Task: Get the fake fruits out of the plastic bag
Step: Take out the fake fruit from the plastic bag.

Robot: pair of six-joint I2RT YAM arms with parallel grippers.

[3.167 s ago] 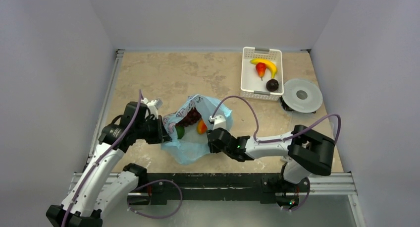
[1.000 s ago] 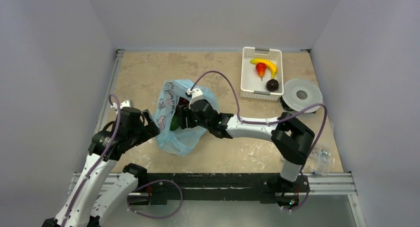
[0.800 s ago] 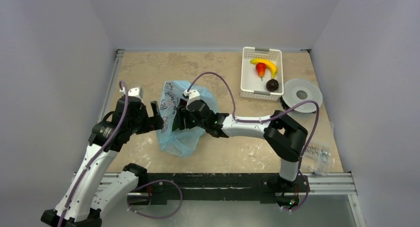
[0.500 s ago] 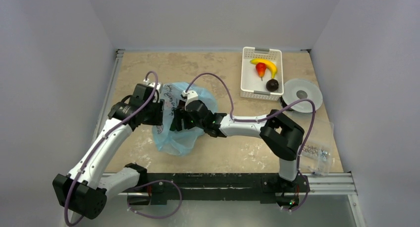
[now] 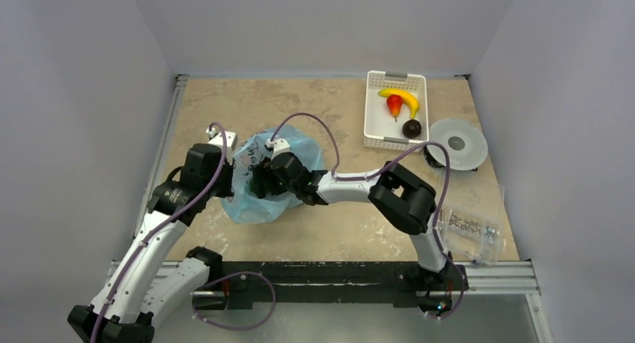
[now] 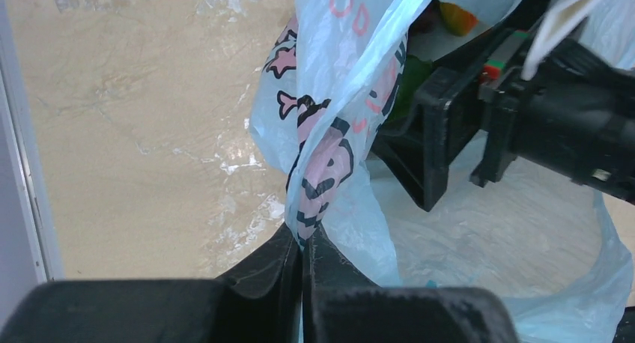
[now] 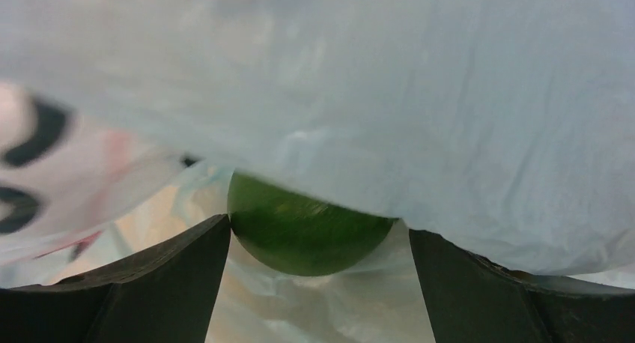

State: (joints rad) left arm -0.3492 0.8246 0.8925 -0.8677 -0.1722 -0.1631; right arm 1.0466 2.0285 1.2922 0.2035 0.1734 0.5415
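Thin, crinkly light-blue plastic bag (image 5: 253,206), near tabletop's left edge: limp, slippery; printed rim is pinched by left hand (image 6: 303,247). Inside, round green plastic fruit (image 7: 307,242), judged light, rigid, slick, is straddled by spread right hand (image 7: 314,237); mid-girth grip advised.

round fruit (image 7: 308,242) in plastic bag (image 5: 256,208), basket (image 5: 371,114) behind and right
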